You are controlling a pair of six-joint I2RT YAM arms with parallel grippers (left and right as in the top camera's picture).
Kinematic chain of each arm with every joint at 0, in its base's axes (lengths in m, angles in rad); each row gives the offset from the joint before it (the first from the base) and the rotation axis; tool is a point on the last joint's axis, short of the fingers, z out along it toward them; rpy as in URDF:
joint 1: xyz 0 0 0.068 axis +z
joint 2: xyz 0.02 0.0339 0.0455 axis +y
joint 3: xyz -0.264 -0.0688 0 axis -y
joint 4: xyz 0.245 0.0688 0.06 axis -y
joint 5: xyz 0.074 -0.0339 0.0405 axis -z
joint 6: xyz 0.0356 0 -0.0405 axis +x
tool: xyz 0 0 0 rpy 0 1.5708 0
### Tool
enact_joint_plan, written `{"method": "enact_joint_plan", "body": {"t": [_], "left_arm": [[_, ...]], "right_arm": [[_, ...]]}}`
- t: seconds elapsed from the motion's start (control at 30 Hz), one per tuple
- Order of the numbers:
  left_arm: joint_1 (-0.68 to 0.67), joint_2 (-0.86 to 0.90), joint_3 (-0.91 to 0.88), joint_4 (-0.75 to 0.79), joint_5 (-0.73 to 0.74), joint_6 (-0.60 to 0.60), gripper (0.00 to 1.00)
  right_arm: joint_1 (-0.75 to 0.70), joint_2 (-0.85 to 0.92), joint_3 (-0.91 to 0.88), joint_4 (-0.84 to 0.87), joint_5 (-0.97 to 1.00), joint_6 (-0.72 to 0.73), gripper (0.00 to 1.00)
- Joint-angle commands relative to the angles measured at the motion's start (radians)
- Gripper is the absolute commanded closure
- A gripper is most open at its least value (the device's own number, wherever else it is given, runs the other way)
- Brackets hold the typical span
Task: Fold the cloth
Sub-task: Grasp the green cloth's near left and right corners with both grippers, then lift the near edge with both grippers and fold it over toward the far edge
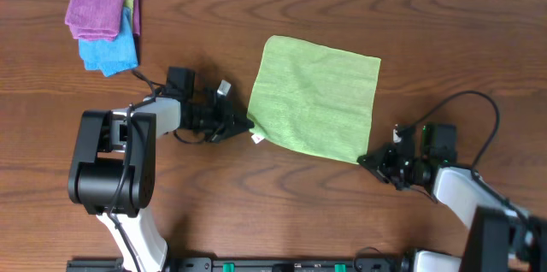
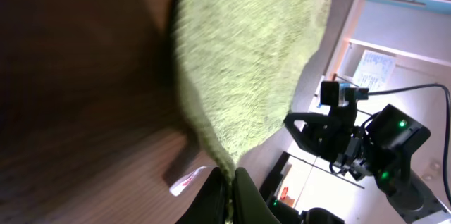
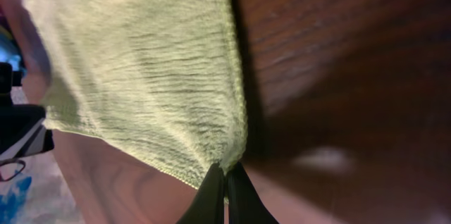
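The light yellow-green cloth (image 1: 316,95) lies spread flat in the middle of the table, slightly rotated. Its small white tag (image 1: 257,138) sticks out at the near-left corner. My left gripper (image 1: 245,127) is shut on that corner; in the left wrist view the black fingers (image 2: 229,196) pinch the cloth (image 2: 246,55) beside the tag (image 2: 187,179). My right gripper (image 1: 366,160) is shut on the near-right corner. The right wrist view shows its fingers (image 3: 225,196) closed on the cloth's tip (image 3: 141,76).
A stack of folded cloths, purple (image 1: 101,9) on bright blue (image 1: 111,51), sits at the far left of the brown wooden table (image 1: 479,41). Cables trail from both arms near the grippers.
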Motion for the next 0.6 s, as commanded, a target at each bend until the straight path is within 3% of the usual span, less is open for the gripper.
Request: {"method": "enact_joint_plan", "body": {"t": [0.0, 0.13, 0.23, 0.4, 0.57], "left_arm": [[-0.012, -0.032, 0.068, 0.0, 0.021, 0.032, 0.94], [-0.057, -0.107, 0.13, -0.025, -0.086, 0.067, 0.94], [-0.1, -0.164, 0.179, -0.128, -0.235, 0.132, 0.94], [-0.174, -0.241, 0.248, -0.236, -0.425, 0.167, 0.94], [-0.222, -0.292, 0.265, -0.245, -0.531, 0.166, 0.94]], "right_arm": [[0.003, -0.104, 0.074, -0.075, 0.062, -0.03, 0.98], [0.029, -0.206, 0.199, -0.277, 0.175, -0.085, 0.98], [0.056, -0.238, 0.288, -0.394, 0.253, -0.1, 0.98], [0.105, -0.243, 0.386, -0.473, 0.286, -0.115, 0.98], [0.164, -0.245, 0.456, -0.577, 0.454, -0.115, 0.98]]}}
